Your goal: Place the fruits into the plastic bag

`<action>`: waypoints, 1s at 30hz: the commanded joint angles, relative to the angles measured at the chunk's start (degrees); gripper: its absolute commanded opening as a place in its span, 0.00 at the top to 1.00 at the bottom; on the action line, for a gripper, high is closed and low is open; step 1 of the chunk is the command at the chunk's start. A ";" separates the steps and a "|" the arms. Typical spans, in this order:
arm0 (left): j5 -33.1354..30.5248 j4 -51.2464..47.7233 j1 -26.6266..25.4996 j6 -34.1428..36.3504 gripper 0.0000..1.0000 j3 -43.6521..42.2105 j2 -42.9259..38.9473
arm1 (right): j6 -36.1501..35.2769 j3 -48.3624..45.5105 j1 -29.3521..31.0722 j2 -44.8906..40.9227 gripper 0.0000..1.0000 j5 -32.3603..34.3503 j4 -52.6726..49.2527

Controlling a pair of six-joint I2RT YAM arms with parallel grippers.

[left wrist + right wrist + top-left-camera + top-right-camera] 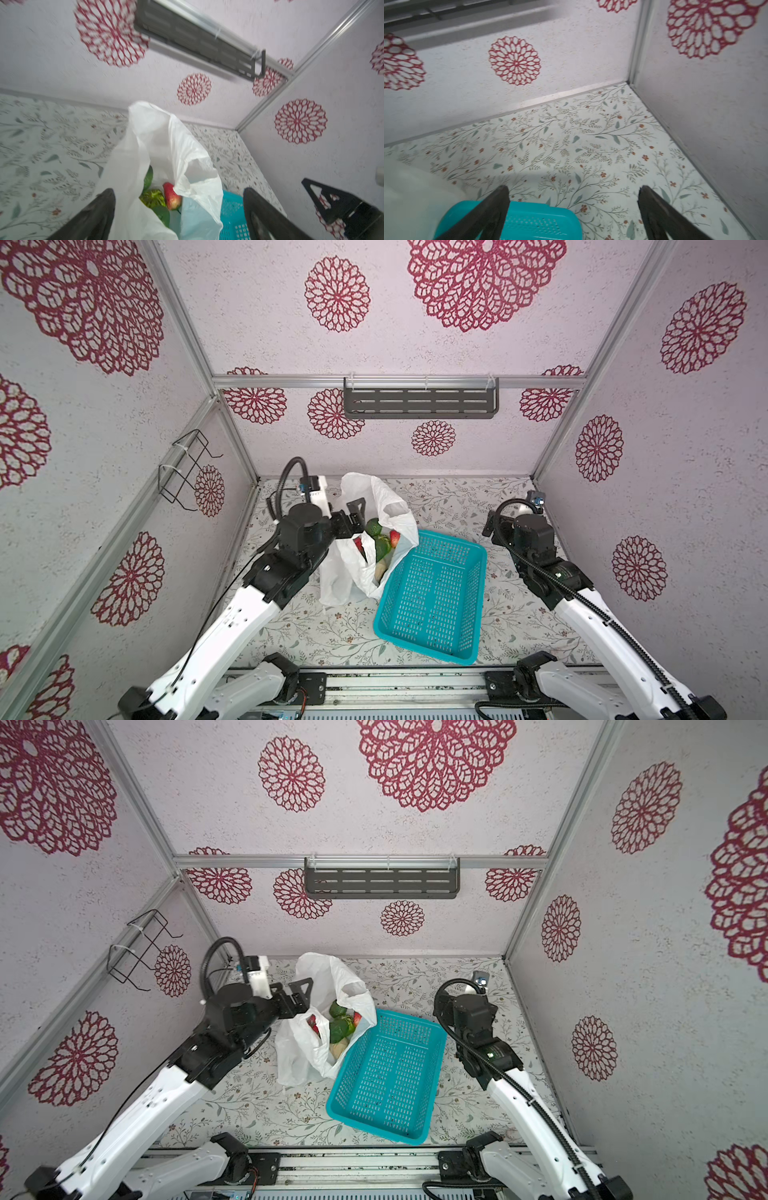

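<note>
- Plastic bag (345,576) stands upright on the floral table cover (324,635), left of centre, with its mouth gaping upward. Both top views show it.
- Fruits (381,548) lie inside the bag. There are two green ones in the middle, a red strawberry (395,538) at their 3 o'clock and a beige pear shape (380,571) at 6 o'clock. A pink-red one (360,545) lies at 9 o'clock, half behind plastic.
- Left gripper (358,511) hangs over the bag mouth at its 11 o'clock, jaws spread wide. In the left wrist view the bag's raised rim stands between the fingers (99,209), and a plastic fold covers part of the fruit.
- Teal perforated basket (432,601) sits at the bag's 4 o'clock, one corner touching the bag's side.
- Right gripper (574,193) is at the basket's 1 o'clock, well apart from the bag. Its jaws are wide, above bare cover and a basket corner.
- Dark slotted shelf (419,404) hangs on the back wall at 12 o'clock.
- Wire rack (187,472) hangs on the left wall at 10 o'clock.
</note>
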 commanded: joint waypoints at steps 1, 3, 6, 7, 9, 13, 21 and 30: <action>-16.18 -4.27 0.00 5.03 0.02 -1.39 -7.85 | -2.25 -5.10 -0.92 -2.72 0.01 11.47 7.11; -26.91 -9.54 0.75 5.43 0.02 -2.33 -10.81 | -5.51 -11.02 -1.13 -3.94 0.01 15.75 13.38; -39.38 -13.60 4.39 5.85 0.03 -7.09 -12.37 | -11.89 -20.44 -1.49 -4.41 0.01 20.50 25.71; -41.91 -13.77 6.41 5.45 0.03 -9.28 -12.40 | -14.31 -23.36 -1.59 -4.30 0.01 20.96 30.11; -45.49 -13.75 11.81 2.16 0.02 -14.47 -12.16 | -18.07 -29.89 -1.80 -3.56 0.01 22.49 39.93; -45.95 -9.99 20.34 -5.18 0.02 -23.08 -10.94 | -17.72 -35.90 -2.68 0.05 0.01 22.82 49.86; -46.35 8.76 27.02 -4.99 0.03 -31.20 6.77 | -21.60 -37.20 -4.45 22.47 0.01 23.28 75.32; -33.05 40.42 28.95 14.19 0.03 -33.19 23.16 | -25.08 -38.18 -11.10 32.29 0.01 -0.21 89.76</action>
